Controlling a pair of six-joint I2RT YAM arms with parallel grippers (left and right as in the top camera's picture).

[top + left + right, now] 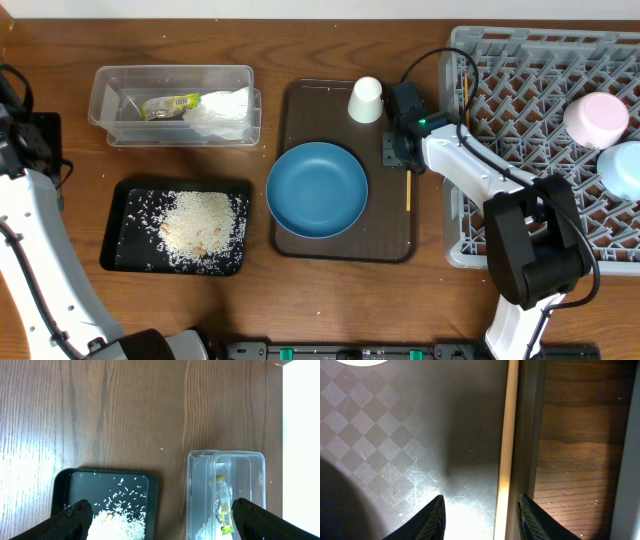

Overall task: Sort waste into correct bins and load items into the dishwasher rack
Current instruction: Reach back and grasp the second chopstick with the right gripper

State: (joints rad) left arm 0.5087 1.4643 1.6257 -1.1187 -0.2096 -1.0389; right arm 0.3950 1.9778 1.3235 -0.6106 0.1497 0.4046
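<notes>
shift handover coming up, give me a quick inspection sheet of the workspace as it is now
surface: brown wooden table
job's things: blue bowl, upturned white cup and chopstick on brown tray; pink cup and pale blue cup in grey dishwasher rack; rice in black tray; wrappers in clear container
clutter: nothing seen
grippers: right gripper open, fingers either side of the chopstick; left gripper open, empty
cables: black cable loops over rack corner
surroundings: nothing seen
</notes>
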